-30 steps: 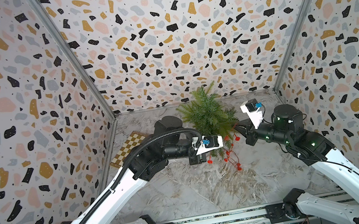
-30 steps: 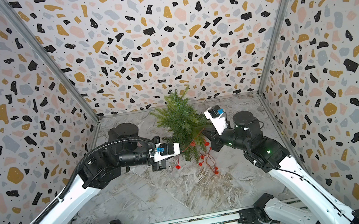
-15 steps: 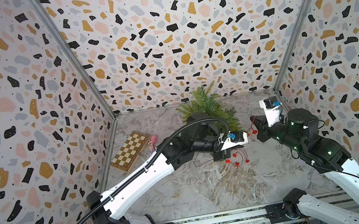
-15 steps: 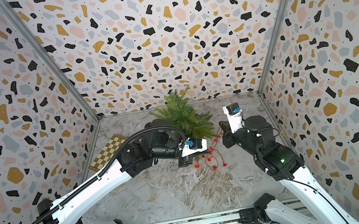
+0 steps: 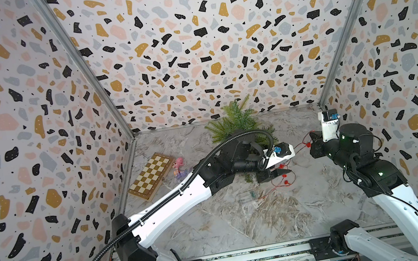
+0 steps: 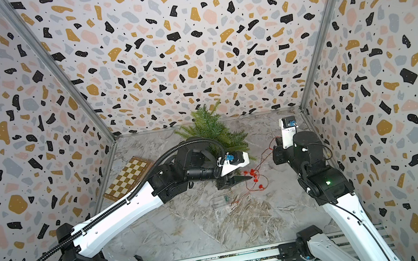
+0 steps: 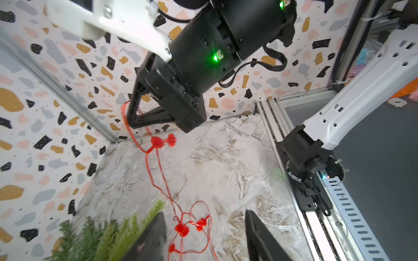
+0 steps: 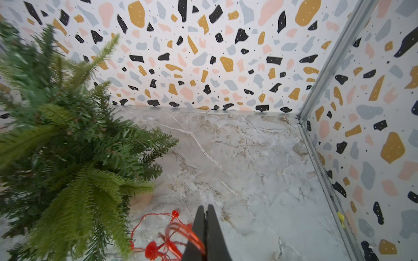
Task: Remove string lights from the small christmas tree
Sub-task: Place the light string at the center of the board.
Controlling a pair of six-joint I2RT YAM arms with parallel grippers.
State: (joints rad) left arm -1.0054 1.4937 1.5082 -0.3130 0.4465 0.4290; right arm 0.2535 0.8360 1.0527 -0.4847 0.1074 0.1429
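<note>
Right hand (image 8: 205, 209) clenched on string lights (image 8: 151, 249); left hand (image 7: 204, 212) released; marble floor (image 8: 248, 158), terrazzo walls (image 8: 203, 56).

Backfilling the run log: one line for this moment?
left gripper: open | right gripper: shut on string lights | lights: trailing from right gripper to table | christmas tree: not gripped

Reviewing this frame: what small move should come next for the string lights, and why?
Probably draw the right gripper, shut on the string lights, a little farther from the small christmas tree, over bare table. The left gripper stands open and holds nothing, so only the right carries the strand, and some bulbs sit close beside the tree's lower branches.
</note>
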